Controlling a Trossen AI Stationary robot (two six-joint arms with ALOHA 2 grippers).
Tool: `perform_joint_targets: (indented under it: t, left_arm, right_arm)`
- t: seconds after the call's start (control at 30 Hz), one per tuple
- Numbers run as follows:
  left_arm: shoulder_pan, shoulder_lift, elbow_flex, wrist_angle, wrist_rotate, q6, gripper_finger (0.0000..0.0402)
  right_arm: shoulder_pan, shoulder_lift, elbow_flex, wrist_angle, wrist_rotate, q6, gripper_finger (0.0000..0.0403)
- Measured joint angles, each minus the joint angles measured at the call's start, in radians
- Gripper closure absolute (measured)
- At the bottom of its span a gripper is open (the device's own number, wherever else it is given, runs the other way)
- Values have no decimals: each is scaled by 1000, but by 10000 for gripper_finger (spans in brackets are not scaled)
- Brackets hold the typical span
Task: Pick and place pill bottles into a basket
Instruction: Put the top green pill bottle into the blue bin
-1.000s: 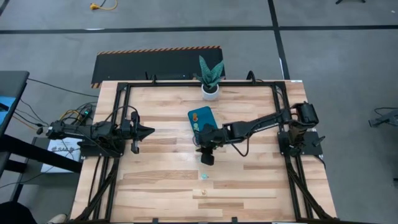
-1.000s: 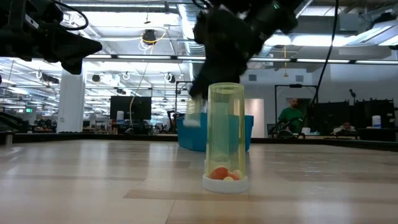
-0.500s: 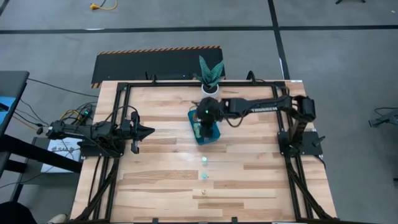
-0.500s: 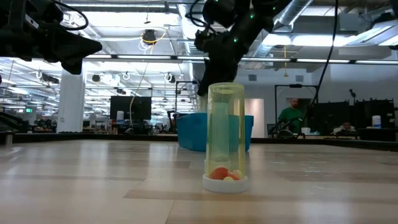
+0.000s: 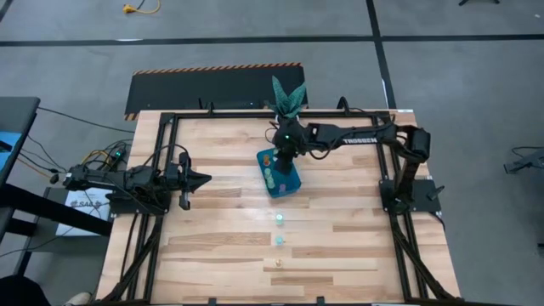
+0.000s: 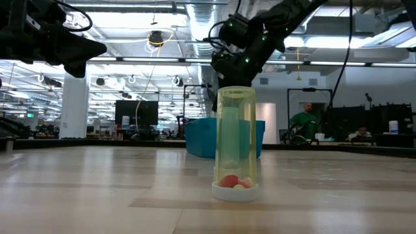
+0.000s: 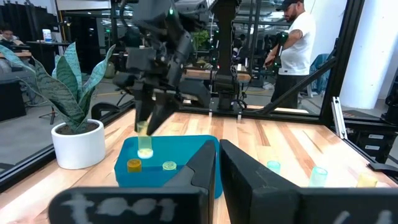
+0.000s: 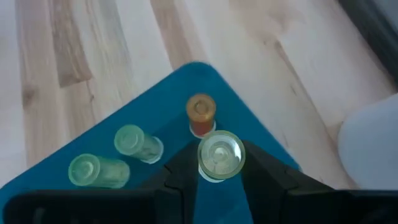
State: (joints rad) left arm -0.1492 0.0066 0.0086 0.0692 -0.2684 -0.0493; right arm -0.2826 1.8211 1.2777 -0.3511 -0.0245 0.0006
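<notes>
The teal-blue basket stands on the table's far middle; it also shows in the left wrist view and the right wrist view. An orange bottle and two green bottles lie in it. My right gripper hangs over the basket's far end, shut on a pale yellow-green bottle. Three bottles stand on the table nearer the front; the nearest, yellow-green, stands on its cap. My left gripper waits shut at the table's left. My right gripper pinches the pale bottle's upper part between its two fingers, which come from above and point down. The bottle's round end shows between the fingers. The bottle hangs upright below the fingers over the basket's far end.
A white plant pot stands just beyond the basket at the table's far edge, close to my right gripper. A black frame runs round the table. A person stands in the room beyond.
My right gripper has gone from the table's middle toward the far edge, carrying the pale bottle. It now hangs over the basket's far end. A teal bottle that it stood over shows uncovered on the table.
</notes>
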Motion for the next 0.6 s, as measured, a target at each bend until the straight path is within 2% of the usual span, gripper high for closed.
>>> perform_joint_targets:
  t: [0.6]
  left_arm:
    - [0,0,0,0,0,0,393]
  right_arm:
    - [0,1,-137,141,-1,79,304]
